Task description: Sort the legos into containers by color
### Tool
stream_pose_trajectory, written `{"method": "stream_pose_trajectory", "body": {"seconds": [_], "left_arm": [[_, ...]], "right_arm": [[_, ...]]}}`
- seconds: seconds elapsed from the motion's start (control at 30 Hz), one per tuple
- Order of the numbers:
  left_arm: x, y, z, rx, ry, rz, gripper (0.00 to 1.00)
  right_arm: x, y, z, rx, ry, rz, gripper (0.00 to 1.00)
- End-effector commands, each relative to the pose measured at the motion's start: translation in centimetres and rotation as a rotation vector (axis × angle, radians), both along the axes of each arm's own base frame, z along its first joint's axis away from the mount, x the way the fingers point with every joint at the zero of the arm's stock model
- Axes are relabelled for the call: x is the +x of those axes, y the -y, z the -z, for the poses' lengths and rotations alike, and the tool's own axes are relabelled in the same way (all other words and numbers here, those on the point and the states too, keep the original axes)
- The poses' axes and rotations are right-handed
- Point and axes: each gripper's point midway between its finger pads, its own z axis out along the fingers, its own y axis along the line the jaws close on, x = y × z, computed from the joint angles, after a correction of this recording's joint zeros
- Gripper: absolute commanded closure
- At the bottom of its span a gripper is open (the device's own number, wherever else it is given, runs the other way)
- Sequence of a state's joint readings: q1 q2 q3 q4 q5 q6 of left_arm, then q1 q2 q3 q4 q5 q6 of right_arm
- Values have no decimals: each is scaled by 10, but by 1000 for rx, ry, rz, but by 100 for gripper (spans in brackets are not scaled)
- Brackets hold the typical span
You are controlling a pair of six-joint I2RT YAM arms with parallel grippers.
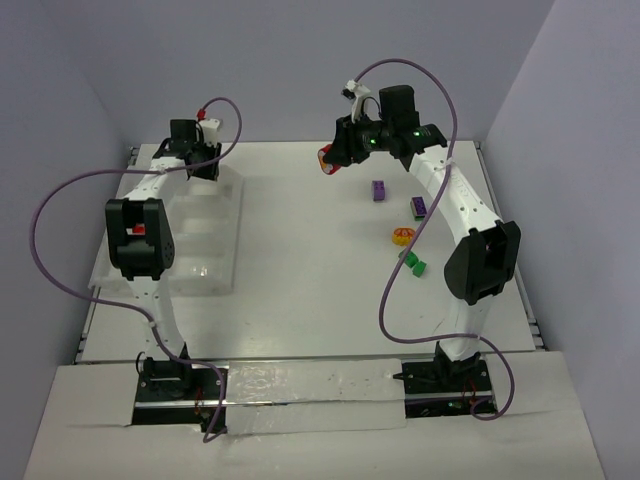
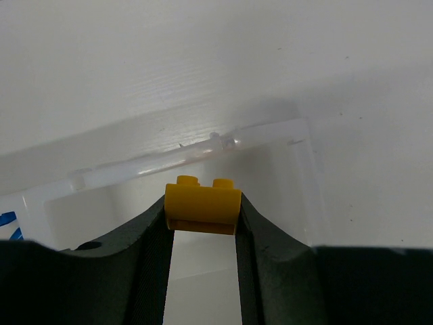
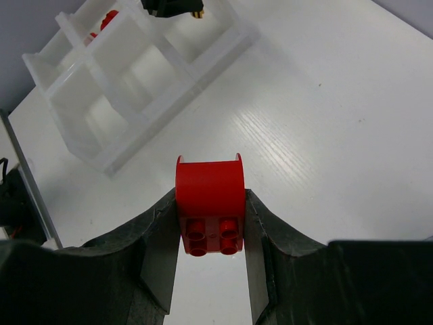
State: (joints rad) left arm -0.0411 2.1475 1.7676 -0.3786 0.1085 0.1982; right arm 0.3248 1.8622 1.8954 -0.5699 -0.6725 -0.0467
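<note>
Your left gripper is pinching a yellow lego over an end compartment of the tray. Your right gripper is clamping a red rounded lego above the table, while purple legos, an orange lego and a green lego are lying farther right.

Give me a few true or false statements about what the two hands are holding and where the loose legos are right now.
The left hand grips a yellow lego. True.
The right hand is empty. False: it grips a red lego.
Two purple legos lie on the table. True.
The green lego sits in the tray. False: it lies on the table.
</note>
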Motion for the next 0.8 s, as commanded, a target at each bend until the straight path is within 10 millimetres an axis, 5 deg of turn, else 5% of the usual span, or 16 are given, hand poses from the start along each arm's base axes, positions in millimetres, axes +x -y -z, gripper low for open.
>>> {"method": "stream_pose_trajectory", "body": {"seconds": [0.0,0.3,0.5,0.77], "left_arm": [[6,9,-9,10,15,12,79],[-18,18,20,-54,-137,-3,78],[-26,21,19,-69,-160,3,61],[-9,28,-54,-86,20,67,25]], "right_arm": [[-4,-1,-20,4,59,-6,100],[-3,2,-20,-6,64,3,100],[-3,0,-19,-4,59,0,100],[-2,-4,-23,8,67,-8,100]]}}
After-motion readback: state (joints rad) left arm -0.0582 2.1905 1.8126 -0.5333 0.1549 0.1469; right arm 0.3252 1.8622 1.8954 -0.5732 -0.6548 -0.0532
